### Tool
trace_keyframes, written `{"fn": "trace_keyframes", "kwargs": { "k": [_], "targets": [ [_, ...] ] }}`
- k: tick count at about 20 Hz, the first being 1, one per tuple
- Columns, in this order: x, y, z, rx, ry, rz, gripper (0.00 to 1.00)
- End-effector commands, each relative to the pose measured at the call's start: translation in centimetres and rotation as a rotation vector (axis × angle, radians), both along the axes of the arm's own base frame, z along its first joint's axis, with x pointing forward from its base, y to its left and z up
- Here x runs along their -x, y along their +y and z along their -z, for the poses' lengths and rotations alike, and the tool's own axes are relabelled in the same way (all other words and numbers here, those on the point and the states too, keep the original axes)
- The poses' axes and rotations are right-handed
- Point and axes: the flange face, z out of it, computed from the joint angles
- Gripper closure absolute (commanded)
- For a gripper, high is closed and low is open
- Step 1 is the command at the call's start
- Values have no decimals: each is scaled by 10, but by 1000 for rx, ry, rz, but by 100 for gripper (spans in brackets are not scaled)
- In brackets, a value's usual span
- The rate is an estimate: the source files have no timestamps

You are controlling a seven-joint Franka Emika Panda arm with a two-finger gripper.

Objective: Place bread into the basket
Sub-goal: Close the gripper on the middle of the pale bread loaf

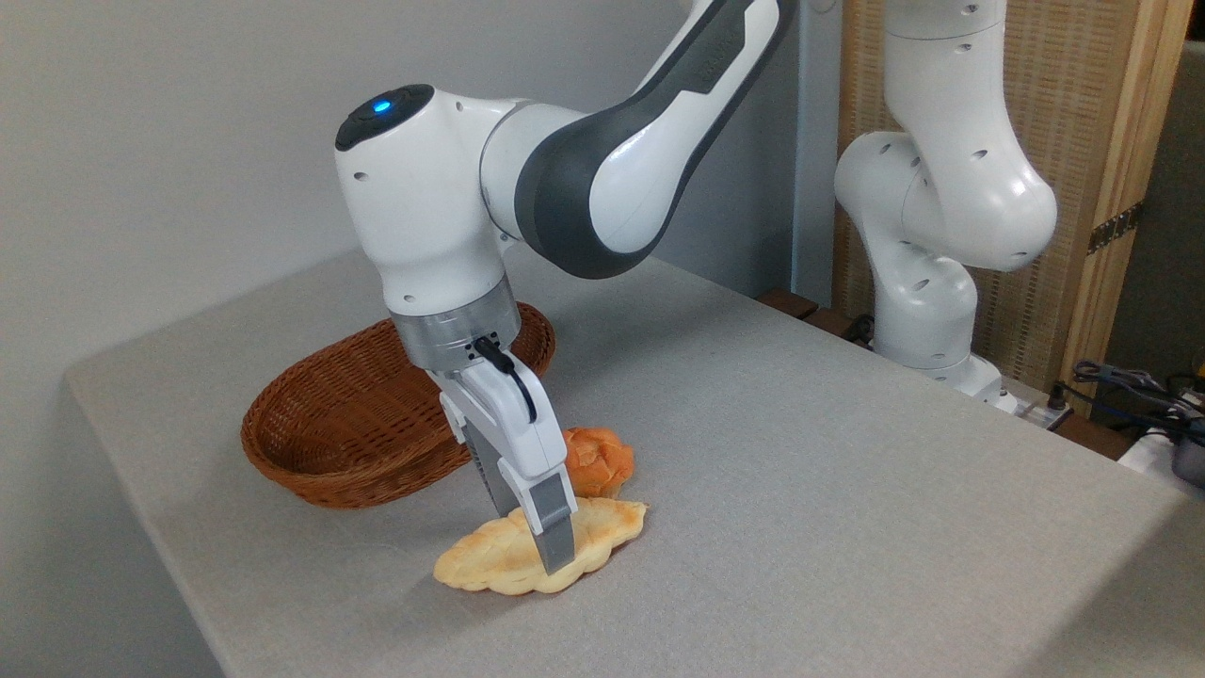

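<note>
The bread (490,556), a flat pale golden braided loaf, lies on the grey table in front of the basket. My gripper (525,524) reaches down over its middle. The near finger (555,541) stands at the loaf's front edge and the far finger (496,492) at its back edge. The jaws stand wide apart, straddling the loaf, which rests flat on the table. The reddish-brown wicker basket (311,452) sits behind and to the left, holding nothing that I can see; my wrist hides its right part.
A small round orange bun (602,461) lies right behind the bread, close to my fingers. The grey table (800,471) stretches to the right. The base of my own white robot arm (941,235) stands off the table's far right edge, with cables (1130,386) beside it.
</note>
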Motion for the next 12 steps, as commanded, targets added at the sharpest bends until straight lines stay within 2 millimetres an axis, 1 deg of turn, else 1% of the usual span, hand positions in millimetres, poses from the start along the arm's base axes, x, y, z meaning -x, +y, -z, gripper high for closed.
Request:
{"fn": "trace_keyframes", "kwargs": {
  "k": [1,2,3,7,12],
  "targets": [
    [-1,7,-8,-14,-20,20,0],
    [-1,16,-10,-15,-24,10,0],
    [-1,18,-9,-15,-23,7,0],
    [-1,19,-12,-15,-27,7,0],
    [0,18,-5,-16,-12,7,0]
  ]
}}
